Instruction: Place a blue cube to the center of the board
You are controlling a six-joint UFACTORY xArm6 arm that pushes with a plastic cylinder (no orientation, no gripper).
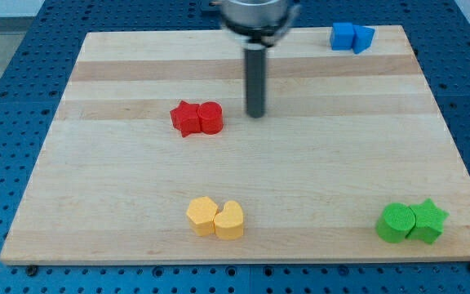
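Fingers absent: my tip [255,113] rests just right of red blocks [197,118], far from blue cube [343,36].

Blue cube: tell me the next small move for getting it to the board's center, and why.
Probably slide my tip toward the view's top right, around behind the blue blocks. They sit touching at the board's top-right corner, while my tip stands near the middle, just right of the red blocks. Pushing inward needs contact from their far side.

my tip [255,115] just right of red blocks [197,118]; blue cube [344,36] at board [341,180] top right.
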